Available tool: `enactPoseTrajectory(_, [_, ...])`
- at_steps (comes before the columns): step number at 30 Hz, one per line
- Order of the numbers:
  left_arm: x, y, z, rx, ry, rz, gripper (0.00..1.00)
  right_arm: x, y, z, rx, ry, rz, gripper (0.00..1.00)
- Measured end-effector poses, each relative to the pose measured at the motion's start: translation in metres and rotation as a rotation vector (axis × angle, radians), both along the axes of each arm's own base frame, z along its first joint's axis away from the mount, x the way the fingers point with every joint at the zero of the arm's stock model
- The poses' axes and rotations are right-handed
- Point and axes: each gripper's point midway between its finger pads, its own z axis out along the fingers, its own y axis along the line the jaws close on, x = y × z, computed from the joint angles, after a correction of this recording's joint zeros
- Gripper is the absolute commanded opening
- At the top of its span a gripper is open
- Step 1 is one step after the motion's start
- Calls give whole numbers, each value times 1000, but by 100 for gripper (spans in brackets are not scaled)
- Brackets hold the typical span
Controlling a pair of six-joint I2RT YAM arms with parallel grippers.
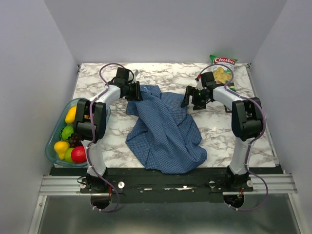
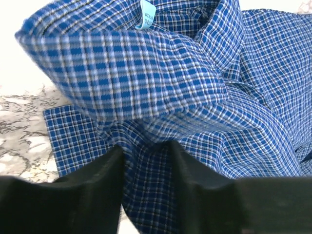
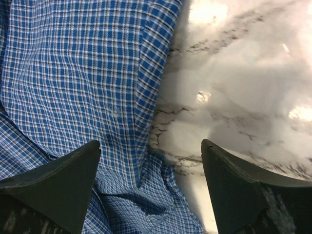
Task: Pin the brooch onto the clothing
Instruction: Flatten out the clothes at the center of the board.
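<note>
The clothing (image 1: 165, 129), a blue checked shirt, lies crumpled across the middle of the marble table (image 1: 222, 139). At its far left corner, by the collar, my left gripper (image 1: 137, 92) is down on the cloth. In the left wrist view its jaws (image 2: 145, 148) are closing around a raised fold of the shirt (image 2: 146, 78) just below the collar and the light-blue neck label (image 2: 147, 13). My right gripper (image 1: 191, 100) hangs at the shirt's far right edge. It (image 3: 151, 144) stands open over the shirt's edge (image 3: 73, 73) and bare marble. The brooch is out of view.
A teal bowl (image 1: 52, 141) of fruit sits at the table's left edge, beside the left arm. A green chips bag (image 1: 223, 68) lies at the far right, behind the right arm. Walls enclose the table on three sides.
</note>
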Motion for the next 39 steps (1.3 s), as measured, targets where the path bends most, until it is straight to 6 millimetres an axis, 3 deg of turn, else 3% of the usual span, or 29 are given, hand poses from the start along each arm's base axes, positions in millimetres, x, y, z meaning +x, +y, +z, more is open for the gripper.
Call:
enactPoseTrajectory(2, [-1,-1,-2,-7,9,1,14,2,3,-3,13,3,11,84])
enactPoseTrajectory(3, [-1,-1,-2,-11,10,0,10,3,5,-4,19,5,16,68])
enactPoseTrajectory(5, [-1,-3,-1,-19,11,-2,6,4,8,-7,33,6,29,55])
enactPoseTrajectory(6, [-1,-3,-1,-23,10,-2,1,6,10,-8,42,8,32,44])
enactPoseTrajectory(8, [-1,-4,-1,-25,9,-4,0,7,14,-10,63,9,45,24])
enactPoseTrajectory(9, [-1,-4,0,-28,10,-5,0,7,16,-12,75,14,48,1])
enactPoseTrajectory(15, [2,-3,10,-22,-26,-8,0,8,18,-9,101,9,58,0])
enactPoseTrajectory(19, [1,3,36,5,-101,-11,0,6,9,23,105,-56,49,1])
enactPoseTrajectory(22, [2,9,68,31,-194,-18,0,5,1,74,94,-176,38,0])
enactPoseTrajectory(25, [0,17,94,63,-269,-13,0,-1,-8,147,80,-352,23,0])
enactPoseTrajectory(28, [-7,27,118,100,-342,5,0,-19,-20,214,66,-517,-4,0])
enactPoseTrajectory(32, [-18,40,143,144,-422,33,0,-49,-33,275,58,-672,-33,0])
enactPoseTrajectory(36, [-15,53,156,195,-471,69,0,-70,-19,293,65,-721,-4,0])
enactPoseTrajectory(39, [-6,76,141,252,-429,122,0,-77,11,277,66,-687,58,2])
